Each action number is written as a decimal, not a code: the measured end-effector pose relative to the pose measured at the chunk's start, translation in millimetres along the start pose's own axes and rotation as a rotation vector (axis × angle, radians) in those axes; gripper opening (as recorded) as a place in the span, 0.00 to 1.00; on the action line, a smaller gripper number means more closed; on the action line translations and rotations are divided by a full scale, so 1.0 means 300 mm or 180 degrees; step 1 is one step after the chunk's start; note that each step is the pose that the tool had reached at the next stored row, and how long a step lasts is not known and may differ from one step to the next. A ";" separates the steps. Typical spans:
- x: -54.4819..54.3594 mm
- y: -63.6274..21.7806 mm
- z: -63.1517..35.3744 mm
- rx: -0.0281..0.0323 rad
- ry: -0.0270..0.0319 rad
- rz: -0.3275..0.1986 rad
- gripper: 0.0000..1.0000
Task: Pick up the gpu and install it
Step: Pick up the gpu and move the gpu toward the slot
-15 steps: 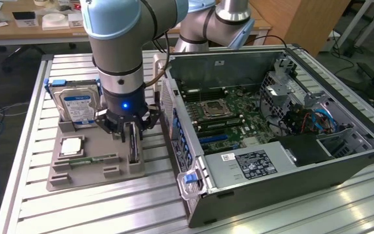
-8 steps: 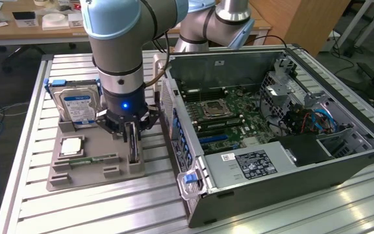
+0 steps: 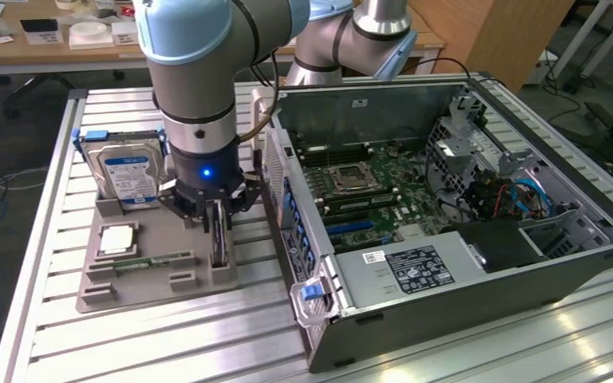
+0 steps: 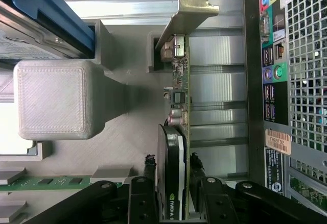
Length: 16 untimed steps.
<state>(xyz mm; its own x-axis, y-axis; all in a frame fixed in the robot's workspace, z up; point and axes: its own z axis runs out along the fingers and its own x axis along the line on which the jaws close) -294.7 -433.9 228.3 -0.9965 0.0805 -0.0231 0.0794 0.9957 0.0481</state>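
Observation:
The gpu [image 3: 220, 243] stands on edge in a slot of the grey parts tray [image 3: 147, 294], at the exterior view's left of the open computer case [image 3: 445, 199]. My gripper [image 3: 218, 227] reaches straight down onto it. In the wrist view the gpu [image 4: 176, 96] shows a green board, a black cooler and a silver end bracket. The gripper [image 4: 172, 169] is shut on it, and its black fingers [image 4: 198, 175] press the card's two faces. The card still sits in the tray.
A silver hard drive [image 3: 125, 171] with a blue label stands upright at the tray's back. A RAM stick [image 3: 152, 261] and a CPU [image 3: 118, 238] lie on the tray. The case's rear panel [image 4: 301, 81] stands close beside the card. A grey tray post [image 4: 53, 99] rises on the card's other side.

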 end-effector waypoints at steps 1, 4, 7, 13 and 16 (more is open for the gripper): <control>0.000 0.000 0.000 0.0000 0.0000 0.0000 0.39; 0.000 0.003 0.000 0.0000 0.0000 0.0000 0.39; 0.000 0.005 0.001 0.0000 0.0000 0.0000 0.39; 0.001 0.011 0.002 0.0000 0.0000 0.0000 0.39; 0.001 0.012 0.002 0.0000 0.0000 0.0000 0.39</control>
<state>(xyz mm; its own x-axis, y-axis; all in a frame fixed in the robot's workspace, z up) -294.6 -430.4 227.8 -0.9965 0.0806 -0.0229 0.0794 0.9957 0.0481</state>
